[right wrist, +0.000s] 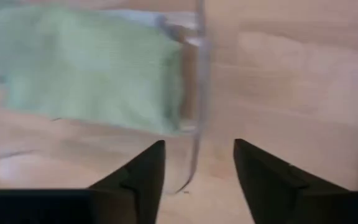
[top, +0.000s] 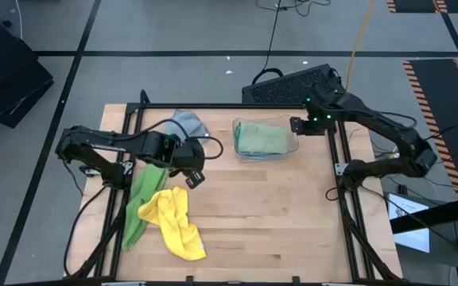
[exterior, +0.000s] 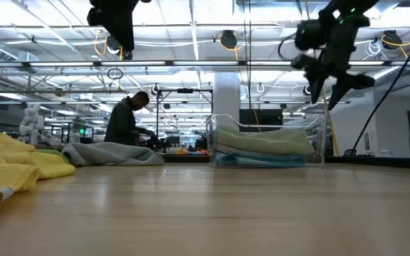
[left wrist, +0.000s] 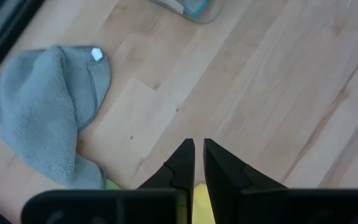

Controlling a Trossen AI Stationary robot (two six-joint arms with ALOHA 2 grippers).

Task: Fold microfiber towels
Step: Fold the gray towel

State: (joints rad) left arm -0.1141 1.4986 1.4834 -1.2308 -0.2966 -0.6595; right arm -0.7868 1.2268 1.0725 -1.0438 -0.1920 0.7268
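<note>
Right claw (right wrist: 197, 168) hangs above the desk (top: 293, 230) at the right end of the clear plastic bin (top: 293, 147); fingers spread, nothing between them; bin wall sits just ahead of the tips in the right wrist view. Bin holds a folded sage green towel (top: 261, 138) on top of a light blue towel (exterior: 262, 161), both stacked flat inside; low view shows the right claw raised over the bin's right rim, apart from it.

Left claw (left wrist: 199, 162) is pinched nearly closed, only a narrow slit between the tips; a strip of yellow shows right behind the slit in the left wrist view, cannot tell if it is gripped; claw sits over the left-centre of the desk, just above the yellow towel (top: 177, 222). Yellow towel lies crumpled toward the front left, overlapping the bright green towel (top: 140, 202), which stretches long beside it. Grey towel (top: 188, 123) lies bunched at the back of the desk, left of the bin, near it but apart. Person (exterior: 124, 121) is visible in the room behind, seen in the low view.
</note>
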